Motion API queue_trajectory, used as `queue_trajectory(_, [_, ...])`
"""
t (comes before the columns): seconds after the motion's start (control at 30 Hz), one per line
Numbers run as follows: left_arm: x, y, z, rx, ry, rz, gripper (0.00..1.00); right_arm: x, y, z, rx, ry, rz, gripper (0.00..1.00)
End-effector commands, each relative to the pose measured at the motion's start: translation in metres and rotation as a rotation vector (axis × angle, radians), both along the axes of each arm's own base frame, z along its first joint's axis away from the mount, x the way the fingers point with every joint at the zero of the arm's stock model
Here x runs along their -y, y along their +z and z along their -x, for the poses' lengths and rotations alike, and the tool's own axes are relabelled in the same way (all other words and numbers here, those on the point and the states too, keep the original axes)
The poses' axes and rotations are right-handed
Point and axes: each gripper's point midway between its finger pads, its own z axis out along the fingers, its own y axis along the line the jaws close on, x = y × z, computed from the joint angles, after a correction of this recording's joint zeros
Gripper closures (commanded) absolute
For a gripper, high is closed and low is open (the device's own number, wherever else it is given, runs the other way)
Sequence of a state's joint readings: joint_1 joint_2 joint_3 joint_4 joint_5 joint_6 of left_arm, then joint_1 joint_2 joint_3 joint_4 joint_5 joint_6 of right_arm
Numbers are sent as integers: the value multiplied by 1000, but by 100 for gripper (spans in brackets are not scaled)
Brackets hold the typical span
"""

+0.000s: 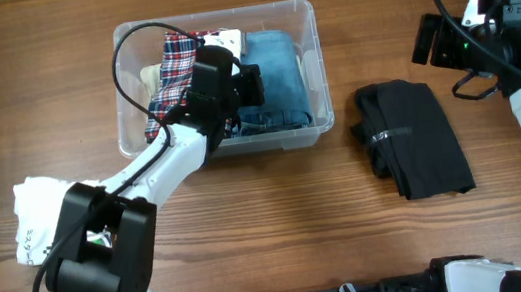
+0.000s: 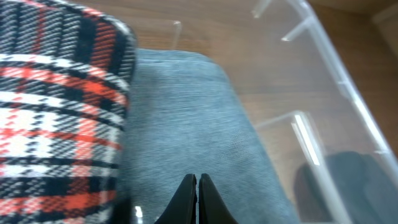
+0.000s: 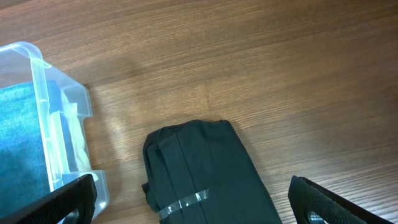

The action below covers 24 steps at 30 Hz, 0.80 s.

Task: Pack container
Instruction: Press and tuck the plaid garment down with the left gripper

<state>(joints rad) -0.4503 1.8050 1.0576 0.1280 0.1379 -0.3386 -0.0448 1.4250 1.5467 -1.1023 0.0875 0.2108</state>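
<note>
The clear plastic container (image 1: 315, 68) stands at the back left of the table. In it lie a red, white and black plaid cloth (image 1: 171, 77), a folded blue cloth (image 1: 280, 83) and a cream item (image 1: 149, 80). My left gripper (image 1: 250, 82) is inside the container. In the left wrist view its fingers (image 2: 198, 182) are shut with nothing between them, just above the blue cloth (image 2: 186, 112), with the plaid cloth (image 2: 56, 106) to the left. My right gripper (image 1: 434, 42) hangs open and empty (image 3: 189, 180) above a folded black garment (image 3: 211, 174) bound with clear tape.
The black garment (image 1: 411, 138) lies on the wood table to the right of the container. A white cloth (image 1: 42, 210) lies at the front left beside my left arm's base. The container wall (image 3: 43, 93) shows at the left of the right wrist view.
</note>
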Motion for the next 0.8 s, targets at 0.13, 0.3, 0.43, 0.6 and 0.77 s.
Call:
queue_trajectory(0.13, [-42, -7, -19, 59, 178, -173, 96, 4, -4, -1, -12, -3, 21, 0])
queue_trajectory(0.3, [-61, -11, -21, 59, 259, -245, 96, 4, -4, -1, -12, -3, 21, 0])
queue_trajectory(0.43, [-97, -12, -22, 74, 413, -383, 96, 4, -4, -1, -12, -3, 21, 0])
queue_trajectory(0.6, [-106, -11, -21, 80, 450, -415, 96, 4, -4, -1, -12, -3, 21, 0])
queue_trajectory(0.77, [-85, -10, -18, 86, 391, -381, 96, 4, -4, -1, -12, -2, 21, 0])
